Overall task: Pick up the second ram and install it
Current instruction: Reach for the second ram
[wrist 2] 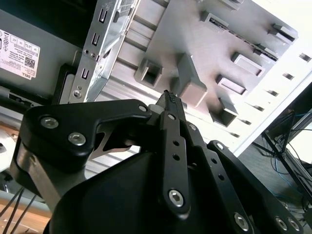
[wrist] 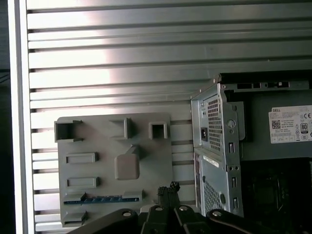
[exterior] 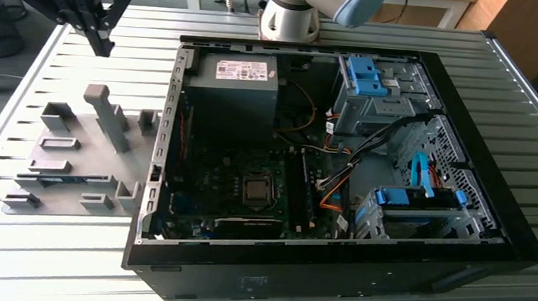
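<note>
Our claw (exterior: pixel 102 46), tips together and empty, hangs above the far side of the grey fixture (exterior: pixel 79 155) whose near slot holds the second ram (wrist: pixel 105 199), so descending unopened, we risk striking the stick's edge.

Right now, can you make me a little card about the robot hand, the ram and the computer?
end effector: shut, holding nothing, in the air near the fixture
ram: sitting in a fixture slot, untouched
fixture: grey, on the table, at the exterior view's left of the case
case: open, lying flat
</note>
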Available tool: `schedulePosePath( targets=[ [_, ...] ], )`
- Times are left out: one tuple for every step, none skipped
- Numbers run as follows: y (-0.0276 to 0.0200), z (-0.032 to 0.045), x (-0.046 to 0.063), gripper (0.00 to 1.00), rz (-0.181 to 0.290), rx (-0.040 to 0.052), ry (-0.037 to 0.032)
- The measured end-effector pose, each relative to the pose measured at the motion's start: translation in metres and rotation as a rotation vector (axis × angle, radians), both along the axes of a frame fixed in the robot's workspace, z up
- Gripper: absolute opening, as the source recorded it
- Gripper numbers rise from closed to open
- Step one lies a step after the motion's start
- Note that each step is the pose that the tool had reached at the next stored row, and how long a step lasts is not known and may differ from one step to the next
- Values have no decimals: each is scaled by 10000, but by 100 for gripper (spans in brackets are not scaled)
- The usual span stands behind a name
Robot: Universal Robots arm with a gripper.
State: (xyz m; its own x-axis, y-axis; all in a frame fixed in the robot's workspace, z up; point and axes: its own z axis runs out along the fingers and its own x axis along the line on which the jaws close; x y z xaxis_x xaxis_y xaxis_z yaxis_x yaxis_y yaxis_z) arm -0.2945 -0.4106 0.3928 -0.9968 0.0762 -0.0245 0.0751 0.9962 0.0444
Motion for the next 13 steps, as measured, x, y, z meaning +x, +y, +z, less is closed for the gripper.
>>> schedulePosePath(
  targets=[
    [0, 0, -14, 10, 0, 0, 1],
    [0, 0, -30, 10, 0, 0, 1],
    [0, 0, -43, 10, 0, 0, 0],
    [0, 0, -54, 10, 0, 0, 0],
    [0, 0, -62, 10, -1, 0, 1],
    [0, 0, -63, 10, -1, 1, 0],
    [0, 0, -63, 10, 0, 0, 0],
    [0, 0, -64, 10, 0, 0, 1],
    [0, 0, -65, 10, 0, 0, 0],
    [0, 0, -65, 10, 0, 0, 0],
    [0, 0, -65, 10, 0, 0, 0],
    [0, 0, -68, 10, -1, 0, 1],
    [0, 0, -73, 10, -2, 0, 1]
  ],
)
